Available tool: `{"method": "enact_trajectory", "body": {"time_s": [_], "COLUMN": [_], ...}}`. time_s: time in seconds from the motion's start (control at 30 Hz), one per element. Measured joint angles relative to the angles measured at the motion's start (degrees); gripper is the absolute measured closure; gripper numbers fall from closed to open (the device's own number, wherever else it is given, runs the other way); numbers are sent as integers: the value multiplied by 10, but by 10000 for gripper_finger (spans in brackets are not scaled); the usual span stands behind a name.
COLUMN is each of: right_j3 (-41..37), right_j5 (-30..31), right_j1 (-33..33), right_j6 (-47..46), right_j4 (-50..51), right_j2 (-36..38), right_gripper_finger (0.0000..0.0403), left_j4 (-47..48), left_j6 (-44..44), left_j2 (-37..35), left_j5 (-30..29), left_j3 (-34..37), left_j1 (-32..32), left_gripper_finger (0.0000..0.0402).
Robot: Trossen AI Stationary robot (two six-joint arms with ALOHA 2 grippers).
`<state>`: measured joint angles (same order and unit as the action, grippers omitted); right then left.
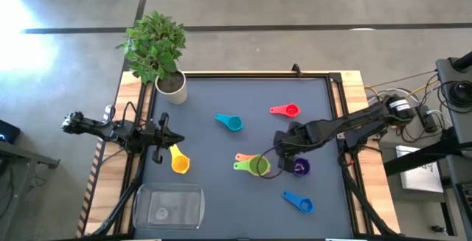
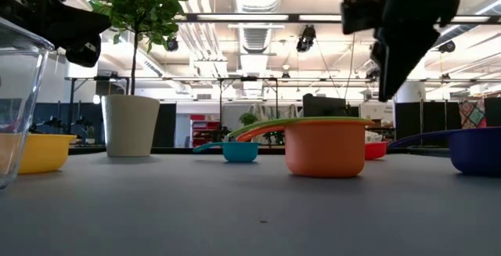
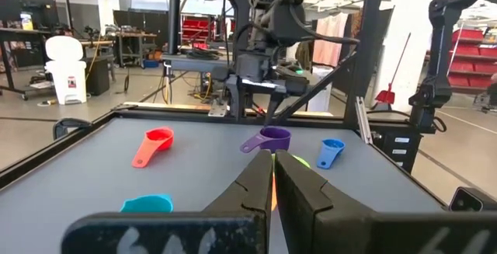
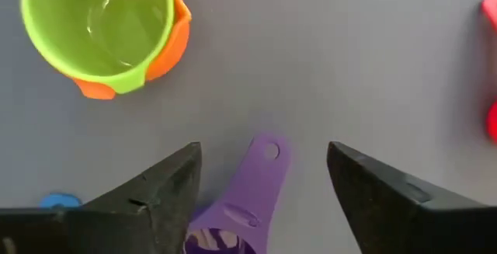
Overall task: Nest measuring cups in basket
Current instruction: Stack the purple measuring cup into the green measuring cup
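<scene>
My right gripper hangs open, fingers pointing down, above the purple cup; in the right wrist view its fingers stand on either side of the purple handle without touching it. The green cup sits nested in the orange cup. The teal, red-pink, blue and yellow cups rest singly on the mat. The clear basket stands near the near edge, left of centre. My left gripper waits shut, just beyond the yellow cup.
A white pot with a leafy plant stands at the far left corner of the mat. The mat's raised dark frame runs along its edges. Bare mat lies between the basket and the nested cups.
</scene>
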<state>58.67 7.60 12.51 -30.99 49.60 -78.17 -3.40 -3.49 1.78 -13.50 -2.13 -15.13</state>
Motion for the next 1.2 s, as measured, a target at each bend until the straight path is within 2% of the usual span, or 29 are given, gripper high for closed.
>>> {"method": "enact_trajectory", "body": {"time_s": [0.23,0.37,0.7,1.2], "right_j3": [-61,-79,-100,-93], "right_j5": [0,-1,-21,-64], "right_j1": [0,0,0,25], "right_j6": [-65,-90,-125,-105], "right_j4": [-17,-15,-34,-39], "right_j2": [11,7,4,-1], "right_gripper_finger": [63,38,34,34], "left_j4": [0,0,0,0], "left_j6": [0,0,0,0], "left_j2": [0,0,0,0], "left_j5": [0,0,0,0], "left_j3": [0,0,0,0], "left_j1": [0,0,0,0], "left_gripper_finger": [402,402,402,402]}}
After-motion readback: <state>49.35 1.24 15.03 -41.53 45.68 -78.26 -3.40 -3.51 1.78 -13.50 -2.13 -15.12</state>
